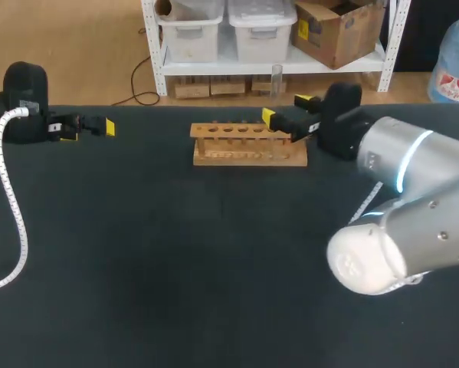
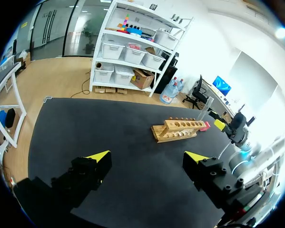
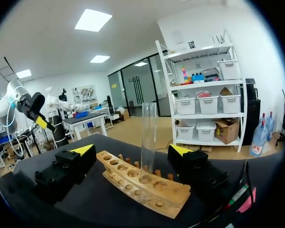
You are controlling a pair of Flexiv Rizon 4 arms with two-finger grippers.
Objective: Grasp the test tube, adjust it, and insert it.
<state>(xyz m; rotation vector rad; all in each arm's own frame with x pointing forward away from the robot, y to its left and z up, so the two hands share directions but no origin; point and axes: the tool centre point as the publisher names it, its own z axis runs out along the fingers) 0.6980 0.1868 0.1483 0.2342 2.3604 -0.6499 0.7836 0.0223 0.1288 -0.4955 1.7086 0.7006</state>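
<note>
Black worktop [image 1: 175,253]. A wooden rack [image 1: 248,146] sits at its far middle. The right end effector [image 3: 132,151] is at the rack with its fingers apart, either side of the tube and not gripping it. The left end effector [image 2: 146,159] is well apart at far left, fingers also apart. The glass test tube [image 3: 148,137] stands upright in a rack hole toward the right end.

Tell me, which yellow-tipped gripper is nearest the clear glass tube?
The right gripper: the clear glass tube stands between its open fingers. The left gripper is far off.
</note>
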